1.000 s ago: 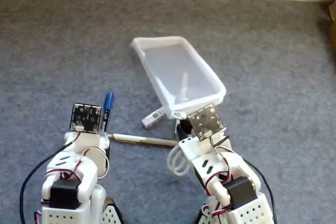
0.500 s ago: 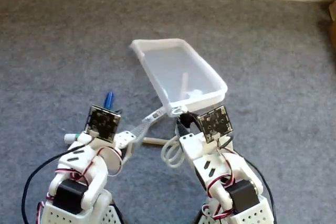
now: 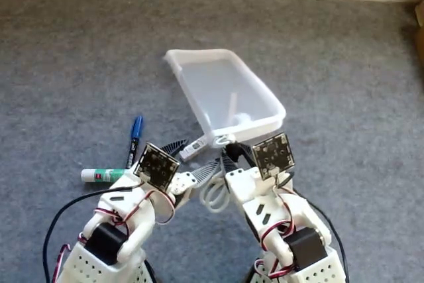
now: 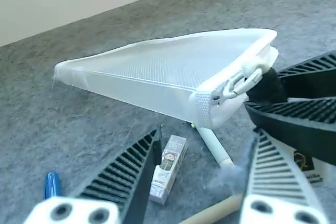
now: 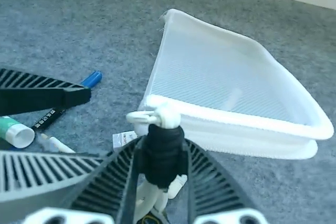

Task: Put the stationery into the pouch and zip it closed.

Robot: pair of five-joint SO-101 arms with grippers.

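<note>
Alignment counts: wide-open, empty left gripper [image 4: 207,140] should straddle the small white boxed eraser [image 4: 168,167] squarely while right gripper [image 5: 161,148] pinches the translucent white pouch [image 3: 228,94].

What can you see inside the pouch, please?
Through the translucent wall of the pouch, one pale slim stick shows faintly. Its kind is unclear, and the opaque white rim hides the mouth end.

I can read no word, number or sign anywhere here. The small white cardboard box [image 4: 168,169] carries print too fine to make out, and so do the label of the green-and-white glue stick [image 3: 103,175] and the barrel of the black blue-capped pen [image 5: 52,116].
</note>
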